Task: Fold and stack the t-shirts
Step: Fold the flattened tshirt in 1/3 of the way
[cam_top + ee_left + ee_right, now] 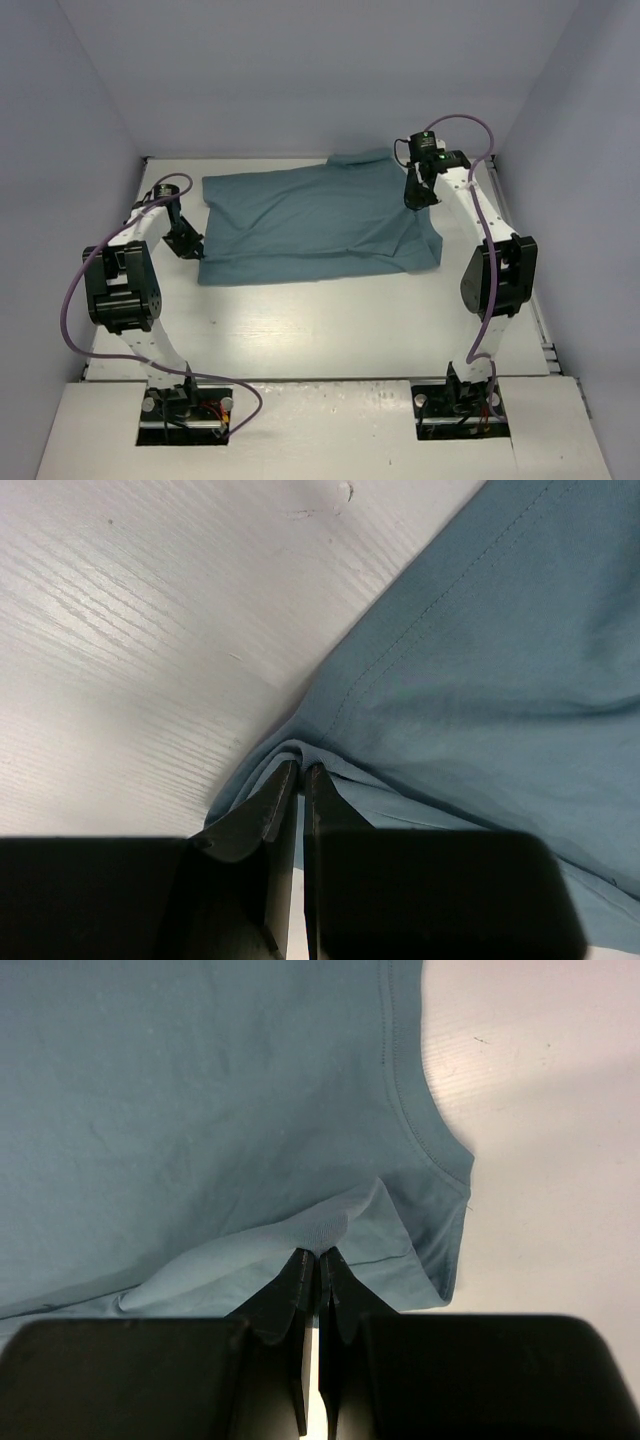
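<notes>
White wood-grain table (300,330), pale lavender walls (300,70), teal t-shirt (310,215) lying on it

T-shirt (310,220) lies spread on bench (330,320), toward the far side, roughly centred left to right. Left jaws on its left near corner; right jaws on its right edge, further back.
</notes>
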Controlling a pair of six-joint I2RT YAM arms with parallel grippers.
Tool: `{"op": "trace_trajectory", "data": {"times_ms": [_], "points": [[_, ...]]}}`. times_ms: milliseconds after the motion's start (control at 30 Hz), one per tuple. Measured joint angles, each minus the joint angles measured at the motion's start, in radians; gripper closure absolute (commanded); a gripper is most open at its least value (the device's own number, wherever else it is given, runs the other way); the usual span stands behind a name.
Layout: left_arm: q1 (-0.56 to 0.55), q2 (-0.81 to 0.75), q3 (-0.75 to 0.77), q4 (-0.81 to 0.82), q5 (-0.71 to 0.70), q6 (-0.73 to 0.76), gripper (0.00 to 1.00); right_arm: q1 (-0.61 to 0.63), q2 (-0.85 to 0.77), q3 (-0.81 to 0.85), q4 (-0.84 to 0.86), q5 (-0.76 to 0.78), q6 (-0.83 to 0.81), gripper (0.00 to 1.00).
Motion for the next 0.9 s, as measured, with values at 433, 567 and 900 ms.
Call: {"op": "trace_trajectory", "data": {"times_ms": [433, 567, 900], "points": [[-0.001, 0.000, 0.026, 0.000, -0.018, 0.000, 1.00, -0.008, 0.000, 0.066, 0.000, -0.013, 0.000, 1.00], [-0.001, 0.003, 0.039, 0.002, -0.021, 0.000, 1.00, -0.009, 0.000, 0.069, 0.000, -0.017, -0.001, 1.00], [-0.016, 0.060, 0.089, 0.009, -0.044, 0.006, 0.59, -0.011, 0.052, 0.069, 0.019, -0.024, -0.012, 1.00]]}}
